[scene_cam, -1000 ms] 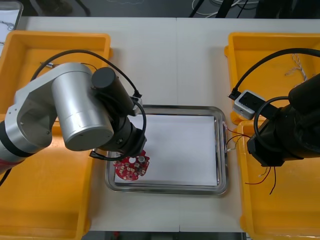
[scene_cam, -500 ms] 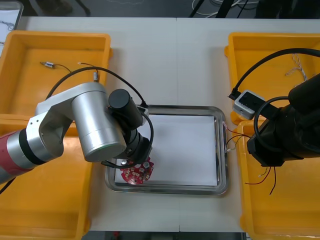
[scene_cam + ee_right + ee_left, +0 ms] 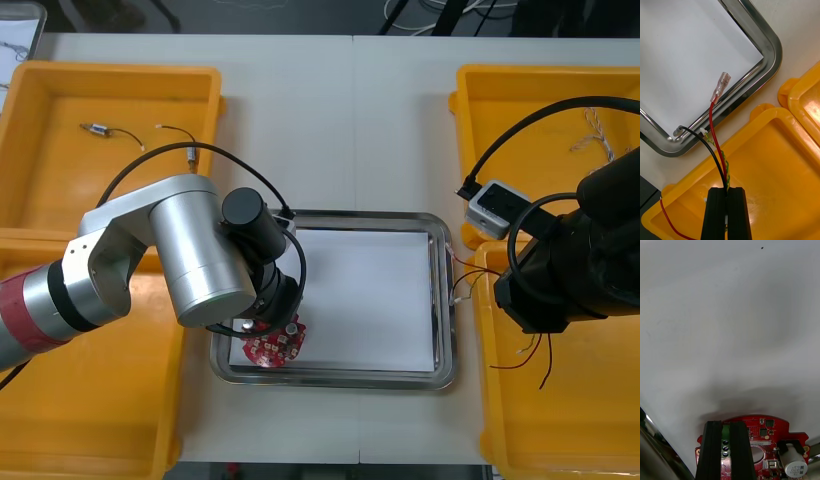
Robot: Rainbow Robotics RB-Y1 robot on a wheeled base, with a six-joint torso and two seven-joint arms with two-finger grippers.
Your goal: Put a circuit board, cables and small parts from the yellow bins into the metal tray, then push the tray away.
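Circuit board (image 3: 270, 347) is in the metal tray (image 3: 441, 300), at the near-left corner over the white liner; can't tell if it's touching down. Left wrist view: left tool (image 3: 726, 450) clamped on the board's green terminal block. From the front, the left arm's body covers that grip and the tray's left rim. Right side: right tool (image 3: 727, 212) pinched shut on cables (image 3: 724, 168) (black, red, yellow twist) over the near right yellow bin (image 3: 600, 420), just beside the tray. Right wrist view: the cable ends reach across the tray's corner rim, and the red one ends in a clear-sleeved terminal. Front view also shows small metal parts (image 3: 97, 128) in the far left bin (image 3: 110, 75), a pale twisted cable (image 3: 592, 135) in the far right bin (image 3: 480, 80), and loose red strands in the near right one.
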